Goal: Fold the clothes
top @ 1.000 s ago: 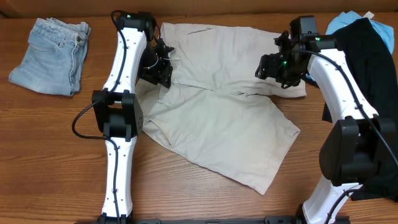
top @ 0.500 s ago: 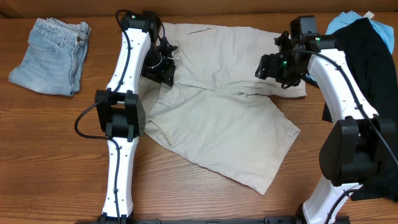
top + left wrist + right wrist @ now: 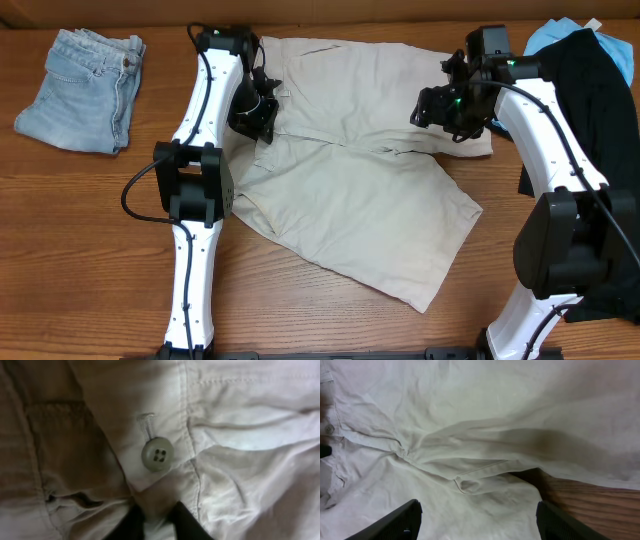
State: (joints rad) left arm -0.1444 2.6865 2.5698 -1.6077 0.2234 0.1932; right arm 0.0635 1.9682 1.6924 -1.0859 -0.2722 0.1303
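The clothes [image 3: 360,190], wide pale beige shorts, lie spread across the middle of the table, with one leg reaching toward the front right. My left gripper [image 3: 262,112] is down on their waistband at the left. In the left wrist view its fingers [image 3: 156,522] stand close together with a fold of beige cloth pinched between them, just below the fly button [image 3: 158,455]. My right gripper [image 3: 440,108] hovers over the right side of the shorts. Its fingers [image 3: 477,520] stand wide apart above the cloth [image 3: 470,425], holding nothing.
Light-blue denim shorts [image 3: 85,88] lie folded at the far left. A black garment [image 3: 590,90] and a sky-blue one [image 3: 545,38] are piled at the far right, beside the right arm. Bare wooden table [image 3: 80,250] shows in front.
The left gripper has moved down slightly and its jaws have closed onto the cloth. The right arm has stayed still.
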